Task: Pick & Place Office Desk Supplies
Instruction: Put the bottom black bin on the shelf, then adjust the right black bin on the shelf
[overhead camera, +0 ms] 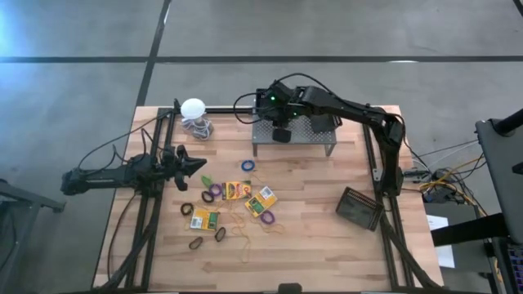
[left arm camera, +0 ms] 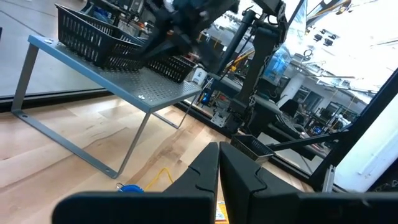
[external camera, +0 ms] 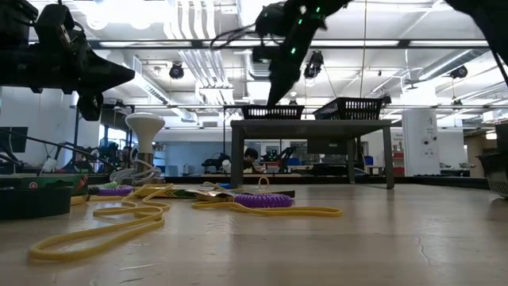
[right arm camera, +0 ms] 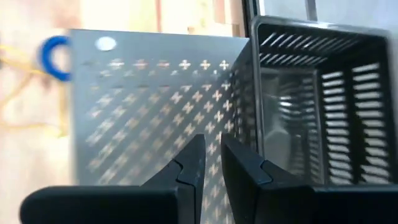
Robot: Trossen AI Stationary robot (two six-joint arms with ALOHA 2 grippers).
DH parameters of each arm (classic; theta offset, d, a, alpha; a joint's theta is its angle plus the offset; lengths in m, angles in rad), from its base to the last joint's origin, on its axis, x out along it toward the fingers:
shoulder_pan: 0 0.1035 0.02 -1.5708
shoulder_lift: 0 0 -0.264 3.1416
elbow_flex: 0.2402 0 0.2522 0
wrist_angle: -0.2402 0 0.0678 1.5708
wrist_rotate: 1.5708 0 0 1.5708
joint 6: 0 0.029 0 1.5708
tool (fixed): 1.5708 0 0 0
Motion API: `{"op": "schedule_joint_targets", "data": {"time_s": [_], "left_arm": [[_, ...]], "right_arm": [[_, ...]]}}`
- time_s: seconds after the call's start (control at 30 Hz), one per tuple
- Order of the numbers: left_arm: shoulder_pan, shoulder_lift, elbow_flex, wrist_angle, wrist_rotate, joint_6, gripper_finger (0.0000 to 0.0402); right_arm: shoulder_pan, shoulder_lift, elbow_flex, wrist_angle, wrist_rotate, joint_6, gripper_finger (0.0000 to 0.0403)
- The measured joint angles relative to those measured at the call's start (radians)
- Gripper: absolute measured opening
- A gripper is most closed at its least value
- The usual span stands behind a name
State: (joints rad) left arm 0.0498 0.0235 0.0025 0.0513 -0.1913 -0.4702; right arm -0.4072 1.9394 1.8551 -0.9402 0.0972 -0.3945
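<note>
My right gripper (right arm camera: 211, 152) hangs above the grey perforated stand (overhead camera: 294, 147), with its fingers closed on the rim of a black wire-mesh bin (right arm camera: 317, 93) that rests on the stand top. A second bin (external camera: 349, 107) sits on the stand's right part. A third bin (overhead camera: 359, 208) lies on the table at the right. Crayon boxes (overhead camera: 237, 190) (overhead camera: 204, 220) and rubber bands, such as the blue one (overhead camera: 248, 166) and a purple one (overhead camera: 268, 217), lie on the table in the middle. My left gripper (left arm camera: 219, 168) waits shut at the table's left, pointing level toward the stand.
A white ball with a coiled cord (overhead camera: 194, 110) stands at the far left of the table. Long yellow bands (external camera: 119, 226) lie near the front edge. The arms' dark frame rails (overhead camera: 147, 220) run along both table sides. Bare wood shows at the near right.
</note>
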Motion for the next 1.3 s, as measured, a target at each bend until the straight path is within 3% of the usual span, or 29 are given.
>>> {"op": "schedule_joint_targets", "data": {"time_s": [0.17, 0.3, 0.5, 0.6, 0.73, 0.97, 1.3], "left_arm": [[0.000, 0.000, 0.000, -0.003, 0.000, -0.003, 0.0019], [0.000, 0.001, 0.000, -0.004, 0.000, -0.003, 0.0019], [0.000, 0.001, 0.000, -0.004, 0.000, -0.003, 0.0019], [0.000, 0.001, 0.000, -0.004, 0.000, -0.003, 0.0019], [0.000, 0.001, 0.000, 0.000, 0.000, -0.002, 0.0019], [0.000, 0.000, 0.000, 0.004, -0.027, -0.002, 0.0019], [0.000, 0.000, 0.000, 0.005, -0.030, -0.003, 0.0019]], "right_arm": [[0.054, -0.116, 0.002, -0.137, -0.005, 0.026, 0.0048], [0.086, -0.230, -0.045, -0.317, -0.080, 0.106, 0.0048], [0.075, -0.436, -0.297, -0.406, -0.141, 0.214, 0.0048], [0.049, -0.526, -0.427, -0.396, -0.089, 0.238, 0.0048], [0.017, -0.602, -0.533, -0.294, 0.069, 0.284, 0.0047], [-0.041, -0.597, -0.587, -0.140, 0.086, 0.258, 0.0047], [-0.043, -0.492, -0.555, -0.088, 0.088, 0.204, 0.0047]]}}
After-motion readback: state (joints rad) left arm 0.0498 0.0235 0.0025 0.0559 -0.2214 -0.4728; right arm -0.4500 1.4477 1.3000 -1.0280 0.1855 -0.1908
